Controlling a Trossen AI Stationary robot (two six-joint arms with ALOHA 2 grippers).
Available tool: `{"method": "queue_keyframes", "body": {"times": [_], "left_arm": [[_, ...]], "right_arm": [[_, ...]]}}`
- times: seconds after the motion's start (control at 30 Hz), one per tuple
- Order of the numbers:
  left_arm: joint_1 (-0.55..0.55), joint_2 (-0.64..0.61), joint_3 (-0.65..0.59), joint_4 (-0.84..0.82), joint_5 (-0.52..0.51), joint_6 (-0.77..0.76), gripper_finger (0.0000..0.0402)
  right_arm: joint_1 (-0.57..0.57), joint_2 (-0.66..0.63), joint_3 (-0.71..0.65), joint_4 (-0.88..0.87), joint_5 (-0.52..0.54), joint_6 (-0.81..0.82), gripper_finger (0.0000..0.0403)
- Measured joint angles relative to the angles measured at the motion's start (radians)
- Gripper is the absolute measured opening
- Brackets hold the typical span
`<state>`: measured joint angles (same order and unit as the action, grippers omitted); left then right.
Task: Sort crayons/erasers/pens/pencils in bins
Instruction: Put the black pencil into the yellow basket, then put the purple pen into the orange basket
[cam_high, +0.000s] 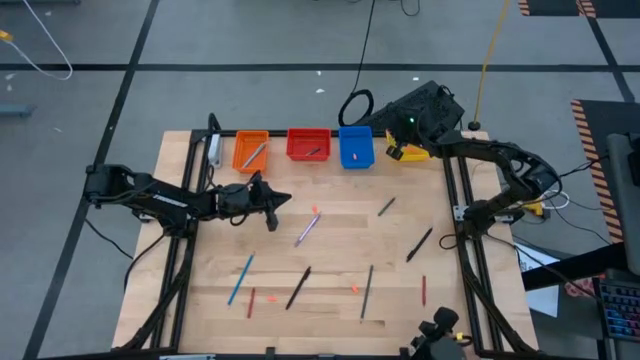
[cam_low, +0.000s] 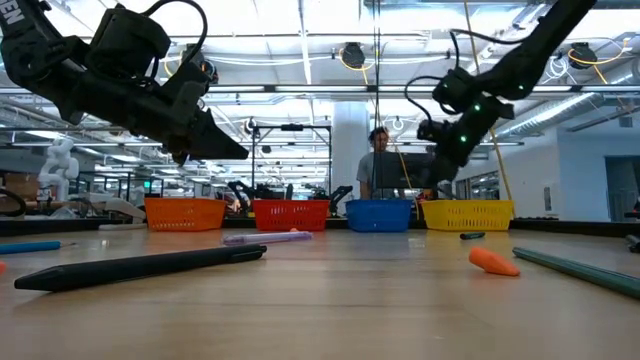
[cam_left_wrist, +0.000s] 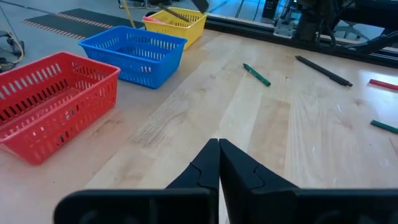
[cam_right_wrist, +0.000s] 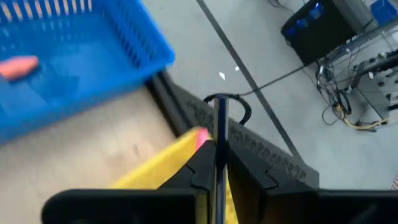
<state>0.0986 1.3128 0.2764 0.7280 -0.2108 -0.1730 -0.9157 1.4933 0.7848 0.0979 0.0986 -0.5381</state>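
Four bins stand in a row at the far edge: orange (cam_high: 250, 150), red (cam_high: 308, 144), blue (cam_high: 356, 146) and yellow (cam_high: 410, 153). My right gripper (cam_high: 396, 148) hangs over the yellow bin (cam_right_wrist: 168, 162), shut on a thin dark stick (cam_right_wrist: 219, 118); whether it is a pen or a pencil, I cannot tell. My left gripper (cam_high: 275, 200) hovers shut and empty above the table, near a purple pen (cam_high: 307, 230) and an eraser (cam_high: 315, 211). Several more pens, pencils and crayons lie flat on the table's near half. My right gripper pinches the thin dark stick between its two fingers (cam_right_wrist: 249, 168). The stick lies along the fingers, and its free end (cam_right_wrist: 220, 102) sticks out past their tips. It is lifted clear above the yellow bin. Which part the fingers have is hidden by the fingers themselves.
An eraser (cam_right_wrist: 18, 67) lies in the blue bin and something pink (cam_right_wrist: 200, 137) in the yellow one. Black rails (cam_high: 455, 200) frame the table's sides. A black stick (cam_low: 140, 266) and an eraser (cam_low: 493, 261) lie near the low camera. A person (cam_low: 378, 160) stands behind the bins.
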Motion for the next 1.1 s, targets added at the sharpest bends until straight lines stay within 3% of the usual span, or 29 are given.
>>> {"method": "queue_keyframes", "body": {"times": [0.33, 0.57, 0.77, 0.9, 1.1], "left_arm": [[-0.002, 0.0, 0.0, 0.0, 0.005, -0.011, 0.0006], [-0.002, 0.0, 0.0, 0.0, 0.01, -0.021, 0.0027], [0.001, 0.0, 0.004, -0.03, 0.027, -0.047, 0.0013], [0.001, 0.0, 0.024, -0.109, 0.027, -0.05, 0.0004], [0.001, 0.0, 0.136, -0.395, 0.027, -0.03, 0.0006]], "right_arm": [[-0.005, -0.002, -0.047, 0.074, 0.002, 0.047, 0.0039], [-0.005, -0.002, -0.047, 0.105, 0.004, 0.105, 0.0095], [0.042, -0.073, -0.047, 0.097, 0.008, 0.147, 0.0134], [0.108, -0.165, -0.049, 0.075, 0.006, 0.244, 0.0121], [0.269, -0.257, -0.163, 0.224, -0.003, 0.329, 0.004]]}}
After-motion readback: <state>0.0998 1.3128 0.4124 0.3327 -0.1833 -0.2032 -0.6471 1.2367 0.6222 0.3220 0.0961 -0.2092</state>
